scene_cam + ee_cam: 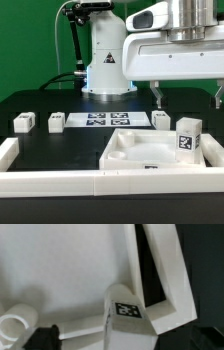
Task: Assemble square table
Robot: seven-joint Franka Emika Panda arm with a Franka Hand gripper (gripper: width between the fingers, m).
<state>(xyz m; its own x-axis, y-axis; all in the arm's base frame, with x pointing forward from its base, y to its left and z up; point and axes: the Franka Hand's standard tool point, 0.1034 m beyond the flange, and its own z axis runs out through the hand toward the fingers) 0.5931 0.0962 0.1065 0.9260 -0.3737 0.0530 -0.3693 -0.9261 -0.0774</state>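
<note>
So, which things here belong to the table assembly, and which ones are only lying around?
Belong to the job:
- square tabletop
- leg standing in its corner
- three loose legs

Only lying about:
- marker board
- border rails

1. The gripper (188, 95) hangs with its jaws spread wide. There is open air between its fingertips and the upright leg (190, 135) directly beneath.
2. That leg stands at a corner of the slab (140, 150) and blocks a straight descent there. In the wrist view the raised rim (160, 274) runs just beside it.
3. The rest of the slab's inside is bare except for two hollow round posts.
4. A free strip of black table separates the slab from the marker board (105, 120).
5. A loose leg (161, 119) stands at the board's end on the exterior view's right. Two more legs (23, 122) (56, 122) stand apart on the left.
6. The border rails (50, 182) fence the front and sides, and the robot base (105, 60) closes the back.
</note>
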